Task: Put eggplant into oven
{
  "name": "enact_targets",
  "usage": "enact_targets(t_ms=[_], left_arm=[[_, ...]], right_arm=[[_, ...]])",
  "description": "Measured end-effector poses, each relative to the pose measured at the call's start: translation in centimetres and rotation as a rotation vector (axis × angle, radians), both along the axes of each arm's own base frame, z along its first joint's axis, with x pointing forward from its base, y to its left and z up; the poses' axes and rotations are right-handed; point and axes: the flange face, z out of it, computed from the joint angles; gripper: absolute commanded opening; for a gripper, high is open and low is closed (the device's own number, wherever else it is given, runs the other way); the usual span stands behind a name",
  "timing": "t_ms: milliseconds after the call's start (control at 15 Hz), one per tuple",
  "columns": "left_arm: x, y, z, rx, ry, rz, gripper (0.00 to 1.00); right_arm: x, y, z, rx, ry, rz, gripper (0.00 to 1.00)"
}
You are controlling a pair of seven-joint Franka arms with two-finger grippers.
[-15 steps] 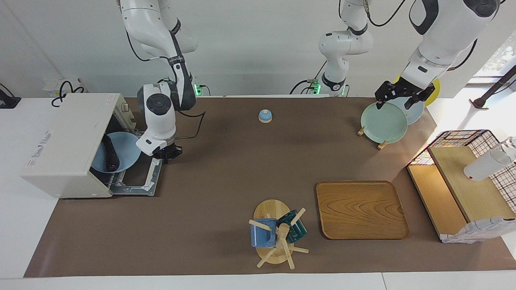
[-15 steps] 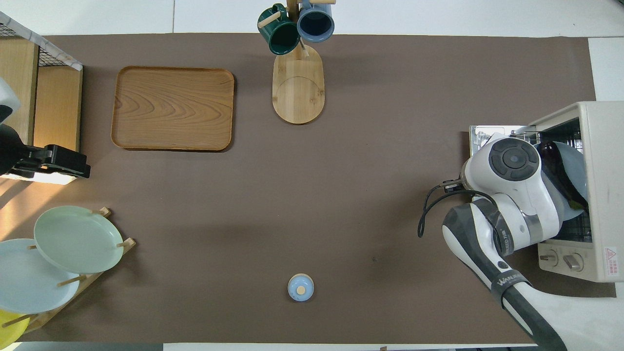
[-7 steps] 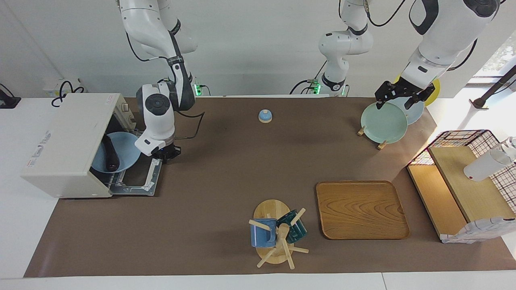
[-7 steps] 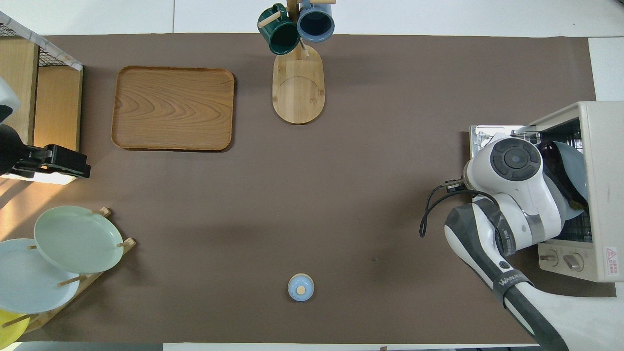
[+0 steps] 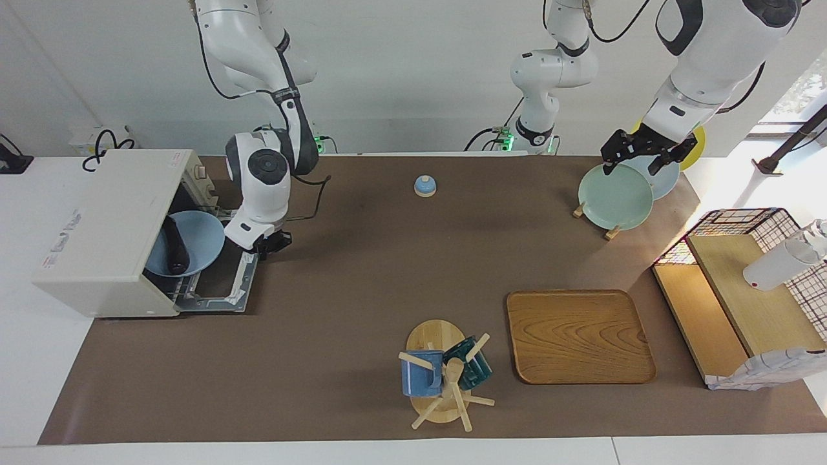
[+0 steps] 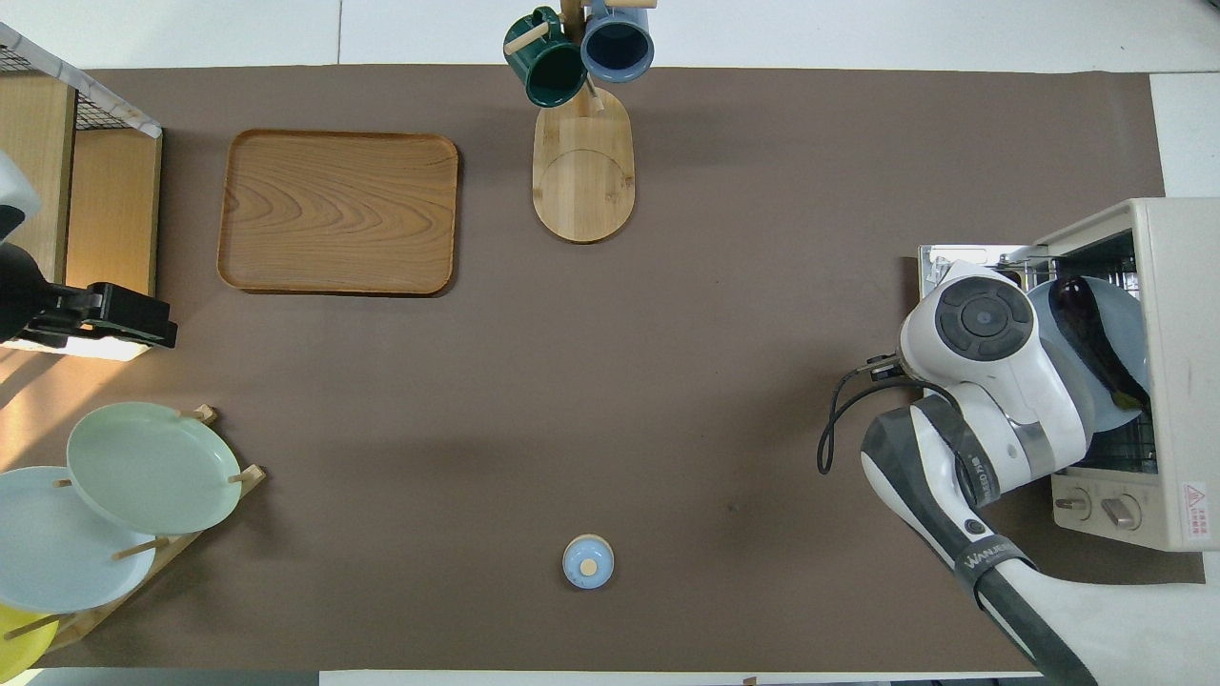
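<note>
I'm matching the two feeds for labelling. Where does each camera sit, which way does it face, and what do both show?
Facing view: high across the table, looking at the robots; both arms partly, right gripper over the oven door, left gripper over the plate rack.
Overhead view: high above the robots' end, looking steeply down; right arm's wrist, left gripper.
Shared: eggplant on the blue plate in the oven, wooden tray, mug stand.

Eggplant (image 6: 1096, 338) on blue plate (image 6: 1110, 381) inside open oven (image 6: 1172, 372), right arm (image 6: 991, 381) alongside

The right end effector (image 5: 270, 245) has backed off from the plate (image 5: 200, 248) (seemingly released).
</note>
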Motion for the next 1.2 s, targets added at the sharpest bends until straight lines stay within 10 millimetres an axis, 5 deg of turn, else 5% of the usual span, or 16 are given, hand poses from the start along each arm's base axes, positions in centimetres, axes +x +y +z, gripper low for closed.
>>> enact_targets(t_ms=[468, 869, 1204], left_arm=[[0.0, 0.0, 0.0, 0.0, 0.0, 0.0, 1.0], [0.0, 0.0, 0.0, 0.0, 0.0, 0.0, 1.0], [0.0, 0.0, 0.0, 0.0, 0.0, 0.0, 1.0]], right_arm=[[2.1, -1.7, 6.5, -0.04, 0.027, 0.006, 0.0], [2.5, -7.6, 12.1, -0.007, 0.067, 0.009, 0.0], [2.4, -11.2, 13.8, -0.001, 0.074, 0.011, 0.0]])
